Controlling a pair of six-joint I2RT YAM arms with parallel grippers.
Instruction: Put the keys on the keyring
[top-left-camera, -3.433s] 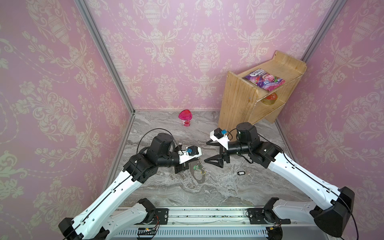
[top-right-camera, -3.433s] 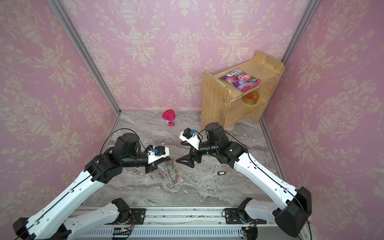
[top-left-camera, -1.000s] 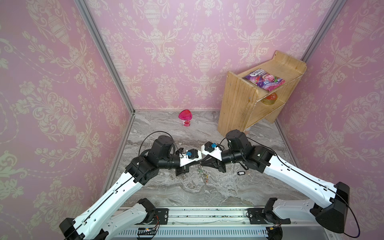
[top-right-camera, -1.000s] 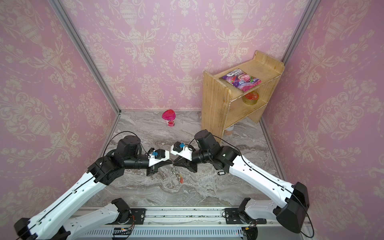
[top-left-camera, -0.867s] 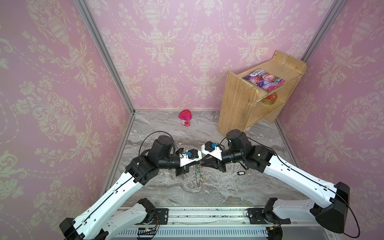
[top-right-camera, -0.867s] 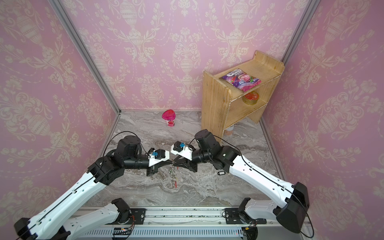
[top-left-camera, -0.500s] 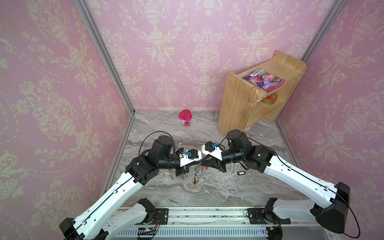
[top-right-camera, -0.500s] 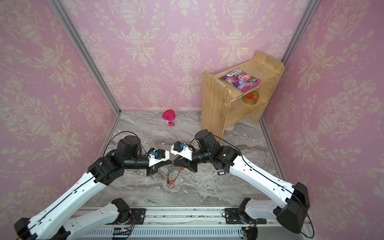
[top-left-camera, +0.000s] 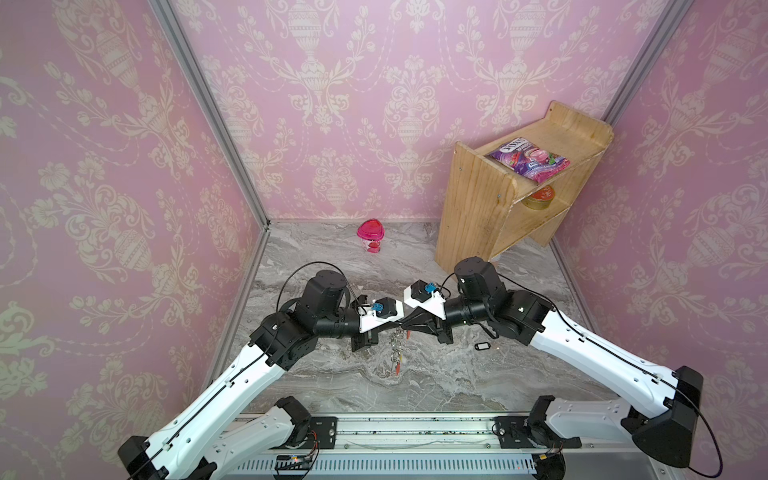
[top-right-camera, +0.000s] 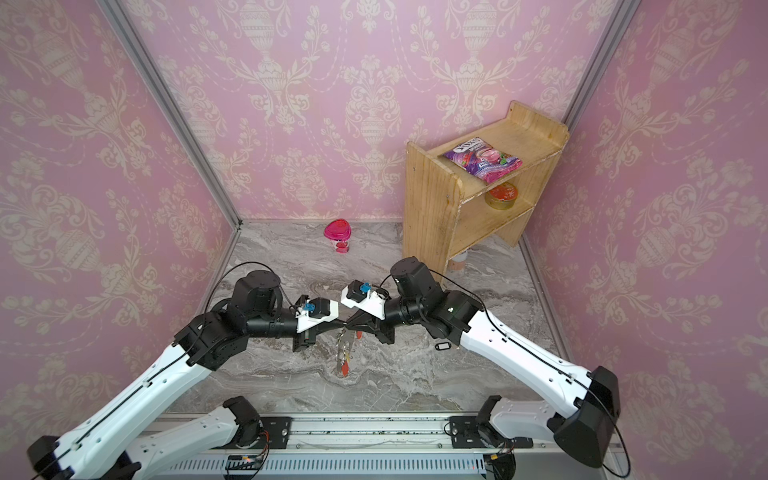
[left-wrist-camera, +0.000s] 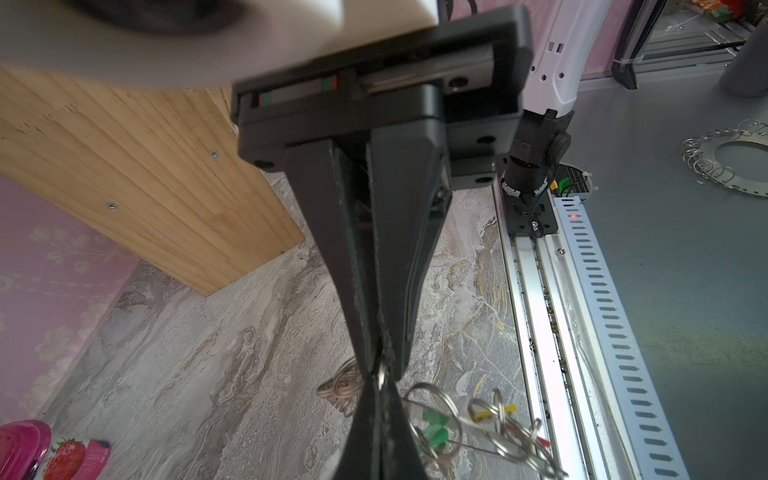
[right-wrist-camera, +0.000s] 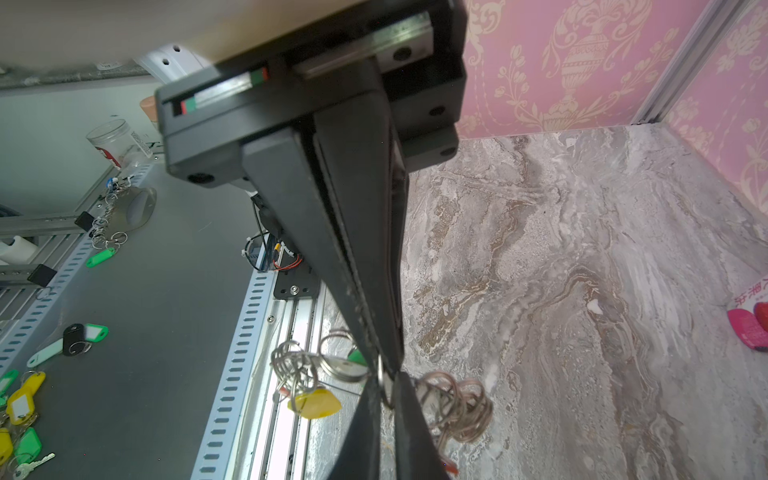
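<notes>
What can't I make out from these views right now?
- Which ring the left hand and right hand pinch: wrist views, the hands cover it.
- The black-tagged key: top views, too small; unseen in wrist views.
- The keyring plate: top views, edge-on and tiny.

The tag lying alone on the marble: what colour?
Tag: black frame, white centre; clearest in a top view.

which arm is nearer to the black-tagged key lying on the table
Right. The black-tagged key lies on the table right beside the right arm, by its wrist. The left arm is across the middle, beyond the hanging keyring.
</notes>
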